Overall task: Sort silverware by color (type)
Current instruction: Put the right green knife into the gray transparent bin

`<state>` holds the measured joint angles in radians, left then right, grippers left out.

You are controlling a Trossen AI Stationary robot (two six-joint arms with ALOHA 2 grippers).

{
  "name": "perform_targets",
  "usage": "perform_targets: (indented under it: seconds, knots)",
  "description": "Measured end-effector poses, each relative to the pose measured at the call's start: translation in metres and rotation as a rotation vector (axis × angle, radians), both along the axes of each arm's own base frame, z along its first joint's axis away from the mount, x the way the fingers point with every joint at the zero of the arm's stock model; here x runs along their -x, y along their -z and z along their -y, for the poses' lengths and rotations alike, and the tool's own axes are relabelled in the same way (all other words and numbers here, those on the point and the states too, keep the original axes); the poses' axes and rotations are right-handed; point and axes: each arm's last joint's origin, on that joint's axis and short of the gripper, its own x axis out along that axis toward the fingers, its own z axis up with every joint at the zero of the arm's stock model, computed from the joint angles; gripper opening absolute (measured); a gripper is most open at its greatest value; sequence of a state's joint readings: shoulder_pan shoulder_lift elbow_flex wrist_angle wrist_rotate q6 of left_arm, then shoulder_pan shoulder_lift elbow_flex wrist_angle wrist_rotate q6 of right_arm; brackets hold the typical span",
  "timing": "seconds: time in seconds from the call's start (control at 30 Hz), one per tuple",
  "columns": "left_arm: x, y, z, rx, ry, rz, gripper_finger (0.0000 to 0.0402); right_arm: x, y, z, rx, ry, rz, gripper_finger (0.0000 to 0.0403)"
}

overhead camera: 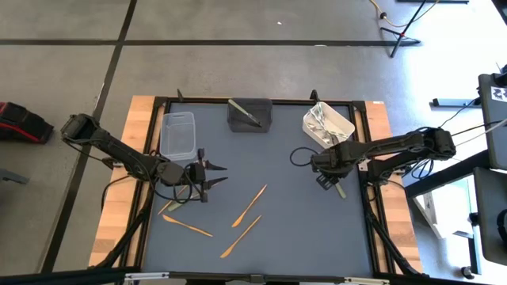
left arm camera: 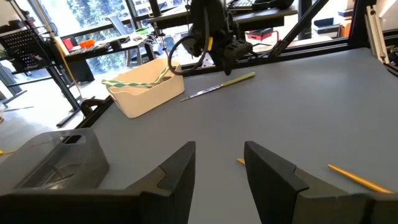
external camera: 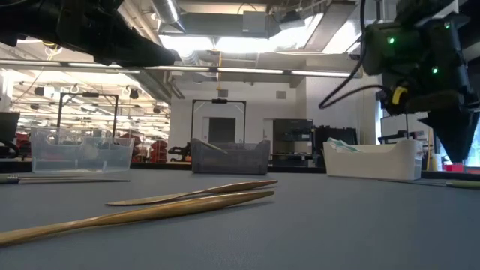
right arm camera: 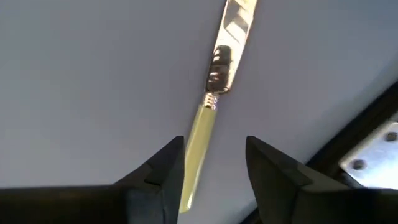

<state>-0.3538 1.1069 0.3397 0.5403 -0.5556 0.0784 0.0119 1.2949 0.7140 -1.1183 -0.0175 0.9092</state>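
Observation:
A knife with a pale green handle and a shiny blade point(right arm camera: 214, 74) lies flat on the grey table at the right point(overhead camera: 341, 191). My right gripper point(right arm camera: 214, 144) is open just above it, one finger on either side of the handle's end point(right arm camera: 198, 155), and also shows in the high view point(overhead camera: 329, 182). My left gripper point(overhead camera: 224, 174) is open and empty at the table's left, its fingers point(left arm camera: 180, 168) pointing toward the right. Several copper-gold pieces point(overhead camera: 249, 206) point(overhead camera: 240, 236) point(overhead camera: 188, 226) lie flat on the table near the front. Silver-green pieces lie in the white tub point(overhead camera: 328, 123).
A clear tub point(overhead camera: 178, 134) stands at the far left. A dark grey tub point(overhead camera: 249, 113) holding one piece stands at the far middle. The white tub is at the far right. Bare table lies in the middle point(overhead camera: 277, 166). The table's black frame runs close beside my right gripper point(right arm camera: 367, 149).

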Motion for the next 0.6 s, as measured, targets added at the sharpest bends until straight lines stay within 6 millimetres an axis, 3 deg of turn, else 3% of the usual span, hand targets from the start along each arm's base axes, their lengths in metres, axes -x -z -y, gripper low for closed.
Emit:
perform_targets:
  seconds: [0.23, 0.6]
  knots:
    - [0.000, 0.000, 0.000, 0.000, 0.000, -0.001, 0.0133, 0.006, 0.022, 0.009, -0.085, 0.031, 0.038, 0.0121]
    - [0.000, 0.000, 0.000, 0.000, 0.000, -0.001, 0.0133, 0.016, 0.041, 0.010, -0.111, 0.045, 0.040, 0.0117]
